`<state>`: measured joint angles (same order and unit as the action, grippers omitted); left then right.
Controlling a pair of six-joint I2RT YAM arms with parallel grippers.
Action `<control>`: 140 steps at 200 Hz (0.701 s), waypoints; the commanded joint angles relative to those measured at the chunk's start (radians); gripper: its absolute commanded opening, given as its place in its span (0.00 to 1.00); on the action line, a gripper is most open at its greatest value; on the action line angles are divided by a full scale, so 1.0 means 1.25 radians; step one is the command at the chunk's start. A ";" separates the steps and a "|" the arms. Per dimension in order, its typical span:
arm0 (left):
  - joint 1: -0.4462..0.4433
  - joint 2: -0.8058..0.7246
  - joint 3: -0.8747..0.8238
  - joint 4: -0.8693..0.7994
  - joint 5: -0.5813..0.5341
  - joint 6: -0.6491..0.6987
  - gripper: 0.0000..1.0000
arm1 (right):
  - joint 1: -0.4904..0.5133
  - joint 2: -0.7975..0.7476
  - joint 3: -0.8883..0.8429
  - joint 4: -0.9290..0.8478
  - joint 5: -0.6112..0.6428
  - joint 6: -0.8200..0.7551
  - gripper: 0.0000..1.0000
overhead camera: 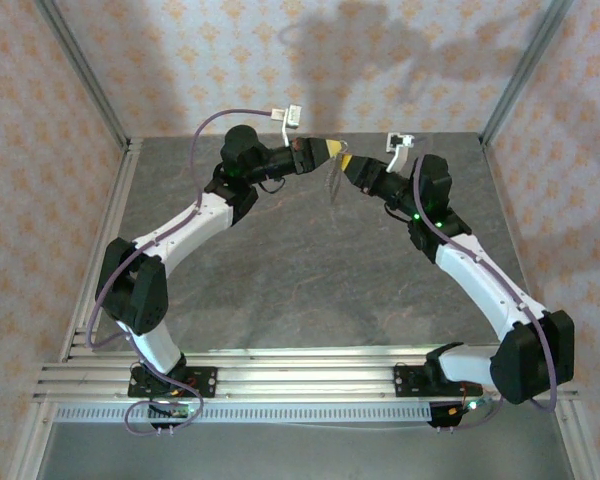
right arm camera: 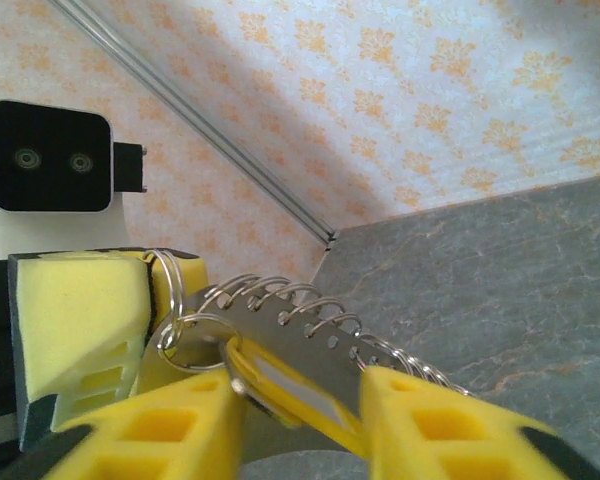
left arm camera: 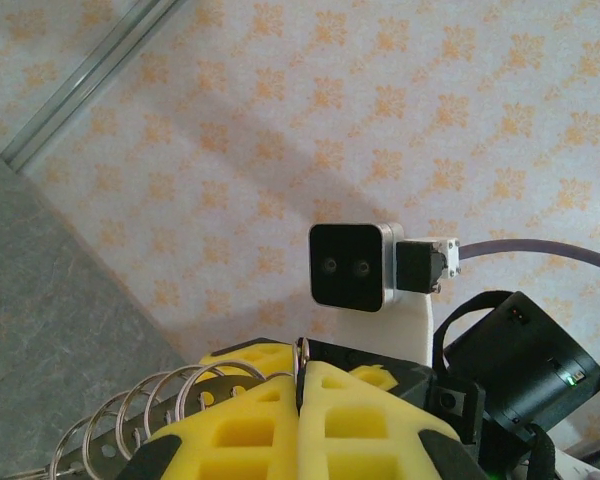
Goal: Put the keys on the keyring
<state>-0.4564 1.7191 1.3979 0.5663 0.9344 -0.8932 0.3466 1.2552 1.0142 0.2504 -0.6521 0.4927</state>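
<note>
Key [right arm camera: 272, 380] between fingers [right arm camera: 170, 435] of right claw [right arm camera: 298, 410]

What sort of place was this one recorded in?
Probably a purpose-built robot test cell, not a home: a grey stone-look tabletop, walls of orange-patterned wallpaper panels, and silver aluminium frame rails along the near edge.

No word, brand or number can be read anywhere. The wall [left arm camera: 430, 120] beyond the left jaws carries only an orange flower pattern, and the camera [left arm camera: 350, 265] there is plain black.
</note>
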 commanded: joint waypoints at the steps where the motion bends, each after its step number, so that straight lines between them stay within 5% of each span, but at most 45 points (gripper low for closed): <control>1: -0.004 -0.016 0.029 0.054 -0.004 -0.009 0.00 | 0.009 0.006 0.021 0.012 -0.020 -0.015 0.20; 29: -0.004 -0.016 0.028 0.056 -0.008 -0.010 0.00 | 0.015 -0.007 0.006 0.016 -0.037 -0.021 0.00; 140: -0.005 -0.023 0.001 0.100 -0.025 -0.026 0.00 | 0.076 -0.018 -0.033 0.055 -0.034 0.011 0.00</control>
<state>-0.4564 1.7191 1.3975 0.5724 0.9257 -0.9165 0.3973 1.2385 0.9817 0.2955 -0.6670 0.5011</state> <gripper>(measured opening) 0.047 0.046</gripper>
